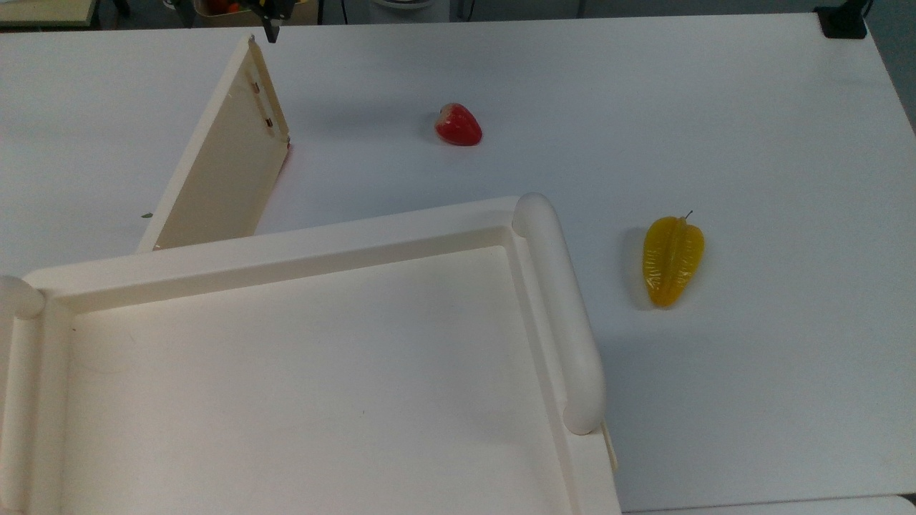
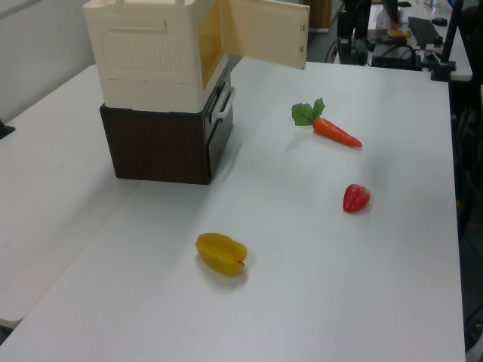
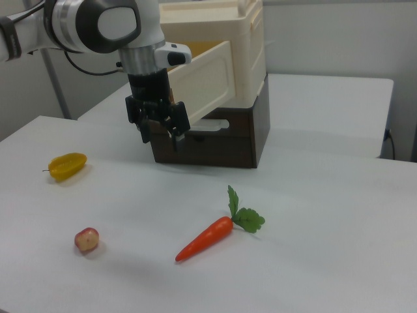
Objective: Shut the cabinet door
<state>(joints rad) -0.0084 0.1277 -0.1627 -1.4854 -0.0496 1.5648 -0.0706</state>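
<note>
The cabinet door [image 1: 222, 168] stands wide open off the cabinet [image 1: 300, 372], with the tool [image 3: 161, 135] parted, empty, near its free edge, so I judge a glancing push could slip past the thin panel and leave it ajar.

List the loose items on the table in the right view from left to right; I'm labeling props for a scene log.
Yellow starfruit → red strawberry → carrot, with its green leaves at the right view's right end.
</note>
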